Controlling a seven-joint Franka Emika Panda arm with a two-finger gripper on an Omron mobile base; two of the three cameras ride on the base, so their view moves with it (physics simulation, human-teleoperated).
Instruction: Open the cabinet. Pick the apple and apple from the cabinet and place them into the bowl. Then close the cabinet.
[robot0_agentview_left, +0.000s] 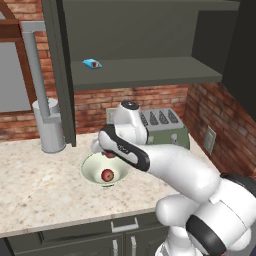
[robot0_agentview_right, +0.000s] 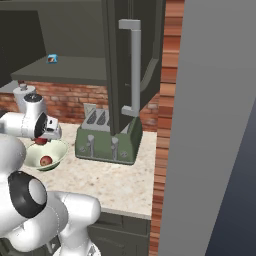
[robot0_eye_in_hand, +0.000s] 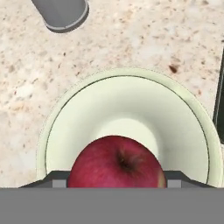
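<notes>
Apple held over the bowl

The jaws (robot0_agentview_left: 109, 154) clamp one apple (robot0_eye_in_hand: 117, 164) above the bowl (robot0_agentview_left: 90, 165); another apple (robot0_agentview_left: 107, 175) lies inside it on the counter (robot0_agentview_left: 40, 180).

Below the gripper (robot0_agentview_left: 108, 153), the bowl (robot0_eye_in_hand: 183, 127) looks smooth and glazed, the apple (robot0_eye_in_hand: 117, 164) inside it glossy-skinned. The counter (robot0_agentview_left: 40, 185) beneath is speckled polished stone; behind stand a rough brick wall (robot0_agentview_left: 100, 102) and a matt grey canister (robot0_agentview_left: 49, 127).

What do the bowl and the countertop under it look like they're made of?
The bowl looks like glazed ceramic: smooth, pale cream-green, with an even, thin rim; plastic is possible. The countertop looks like polished granite or similar stone: beige with fine brown speckles.
</notes>
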